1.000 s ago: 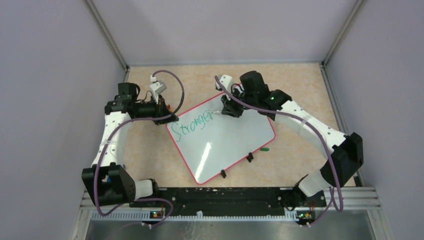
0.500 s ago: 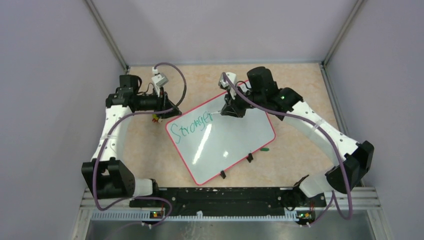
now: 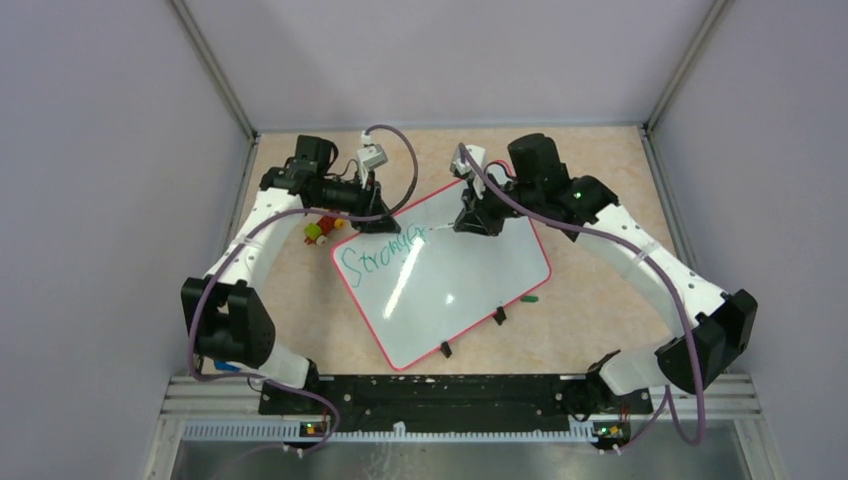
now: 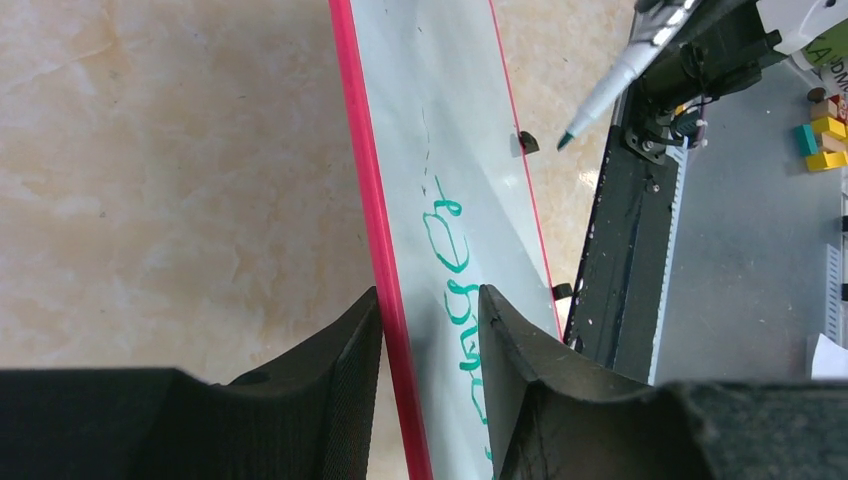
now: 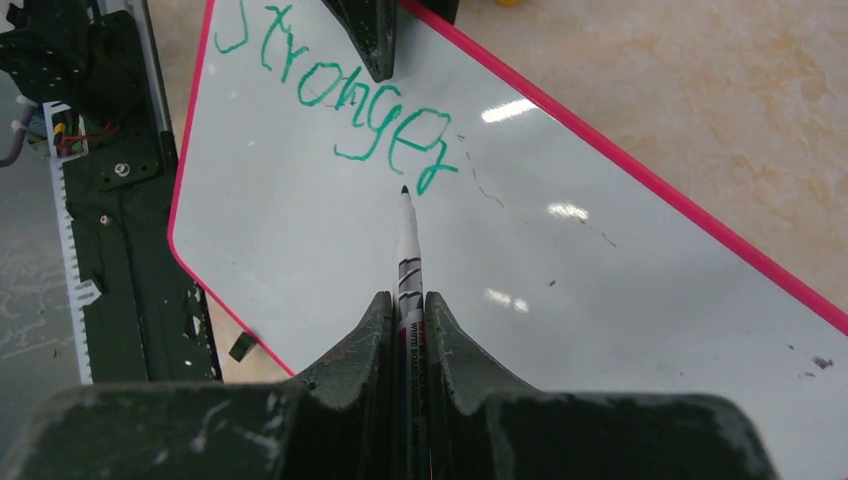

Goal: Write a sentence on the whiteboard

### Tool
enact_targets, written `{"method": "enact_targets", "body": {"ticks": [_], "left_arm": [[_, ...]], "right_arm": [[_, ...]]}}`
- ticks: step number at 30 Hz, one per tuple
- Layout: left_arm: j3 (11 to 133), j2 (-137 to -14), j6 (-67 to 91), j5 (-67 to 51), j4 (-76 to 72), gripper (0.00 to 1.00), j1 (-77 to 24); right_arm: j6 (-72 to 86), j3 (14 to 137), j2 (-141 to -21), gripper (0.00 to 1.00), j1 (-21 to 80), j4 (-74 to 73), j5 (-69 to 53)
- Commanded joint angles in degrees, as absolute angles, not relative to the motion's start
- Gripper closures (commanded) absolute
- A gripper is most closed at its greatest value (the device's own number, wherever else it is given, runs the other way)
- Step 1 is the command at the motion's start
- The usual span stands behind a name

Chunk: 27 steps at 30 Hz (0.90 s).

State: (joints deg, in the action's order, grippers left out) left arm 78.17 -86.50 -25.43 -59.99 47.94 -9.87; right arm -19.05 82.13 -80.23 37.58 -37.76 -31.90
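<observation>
whiteboard [image 3: 450,290] flat, skewed, mid-bench [image 3: 300,290] | sentence [image 5: 340,95] so far "Stronger", along far-left edge | left claw [image 4: 430,300] spread, astride red rim | right claw [image 5: 405,300] pinching marker [image 5: 405,245], tip just beside last letter

whiteboard [image 3: 450,290] 11 o'clock: L gripper [image 4: 428,300] astride rim, fingers apart
12–1 o'clock: R gripper [image 5: 405,300] w/ marker [image 5: 408,240] blocks
centre to 6 o'clock: bare board, free pass
10 o'clock: toys [image 3: 318,232] beside rim
4–6 o'clock: green cap [image 3: 530,298], clips [image 3: 500,314]
</observation>
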Motion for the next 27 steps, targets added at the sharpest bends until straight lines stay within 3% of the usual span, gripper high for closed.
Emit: {"method": "enact_targets", "body": {"ticks": [1, 12, 27], "left_arm": [[81.0, -87.5, -25.4, -60.3, 46.5, 0.56, -11.9], [79.7, -87.6, -26.9, -59.6, 46.5, 0.81, -14.1], [79.1, -87.5, -27.2, -57.4, 46.2, 0.93, -14.9]], "right_arm": [[-19.4, 81.3, -77.7, 1.0, 34.5, -36.0, -34.3], [-20.0, 79.0, -79.2, 1.0, 34.1, -31.5, -32.3], [-21.2, 77.2, -81.1, 1.0, 35.9, -29.6, -29.2]]}}
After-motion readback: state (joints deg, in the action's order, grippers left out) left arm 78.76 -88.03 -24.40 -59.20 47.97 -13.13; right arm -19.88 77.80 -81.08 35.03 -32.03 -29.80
